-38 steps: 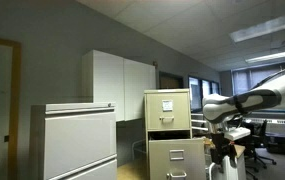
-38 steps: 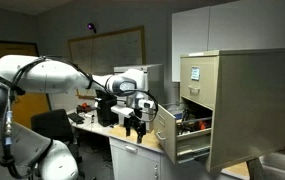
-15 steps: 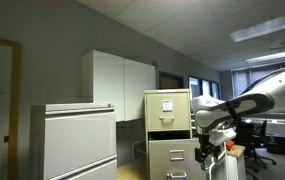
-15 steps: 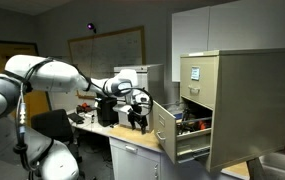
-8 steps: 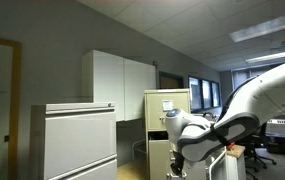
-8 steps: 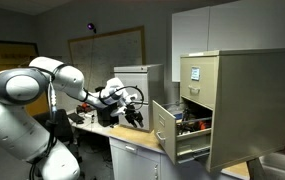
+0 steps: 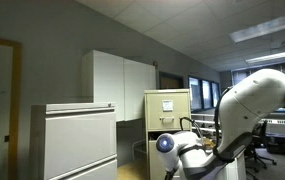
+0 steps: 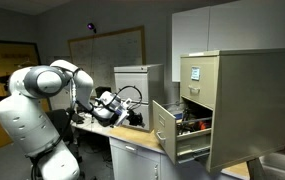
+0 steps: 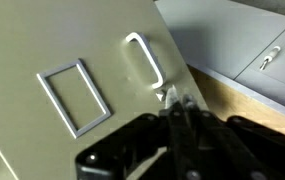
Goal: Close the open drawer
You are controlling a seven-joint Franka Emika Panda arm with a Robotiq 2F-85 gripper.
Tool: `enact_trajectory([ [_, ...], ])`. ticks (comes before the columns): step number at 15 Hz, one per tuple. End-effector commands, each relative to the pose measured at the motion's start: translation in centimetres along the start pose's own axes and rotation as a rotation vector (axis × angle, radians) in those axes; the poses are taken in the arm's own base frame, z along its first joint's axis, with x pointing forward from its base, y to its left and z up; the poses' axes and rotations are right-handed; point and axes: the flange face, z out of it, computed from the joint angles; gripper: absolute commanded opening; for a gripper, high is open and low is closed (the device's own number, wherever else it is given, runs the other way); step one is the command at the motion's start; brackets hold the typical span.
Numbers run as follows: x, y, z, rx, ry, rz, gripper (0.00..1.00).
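Observation:
The drawer [image 8: 163, 128] juts out of the tall beige filing cabinet [image 8: 232, 100], with dark contents showing inside it. In the wrist view its flat beige front [image 9: 42, 50] fills the frame, carrying a rectangular label holder [image 9: 74, 95] and a small metal handle [image 9: 144, 60]. My gripper [image 9: 178, 97] is shut with nothing between its fingers, and the tips lie just below that handle, close to the front. In an exterior view my folded white arm [image 8: 42, 100] stands left of the drawer. In both exterior views the fingers are too small or hidden to make out.
A wide white cabinet [image 7: 77, 140] stands beside the filing cabinet [image 7: 168, 105]. White wall cupboards [image 7: 122, 85] hang behind. A wooden counter [image 8: 132, 140] runs under the drawer, with a cluttered desk [image 8: 87, 120] behind my arm. A white cupboard door with a handle [image 9: 270, 57] lies beyond the drawer's edge.
The gripper has gone from open to shut. My arm has folded back, its body swinging large into the front of one exterior view and hiding the lower cabinet there.

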Motion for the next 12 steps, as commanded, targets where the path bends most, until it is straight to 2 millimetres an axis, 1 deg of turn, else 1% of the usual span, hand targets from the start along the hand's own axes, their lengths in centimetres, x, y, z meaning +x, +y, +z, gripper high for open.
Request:
enact_trajectory([
  [1,1.7,2.0,2.2,-0.102,0.126,-0.111,0.00],
  [3,2.9,4.8,4.0,-0.164,0.198,-0.172,0.00],
  [6,5.8,9.9,7.0,-0.261,0.308,-0.244,0.00],
  [9,7.1,11.8,8.8,-0.305,0.405,-0.297,0.00],
  [11,8.0,13.0,10.4,-0.350,0.460,-0.296,0.00],
  [12,8.5,12.9,11.5,-0.367,0.486,-0.276,0.00],
])
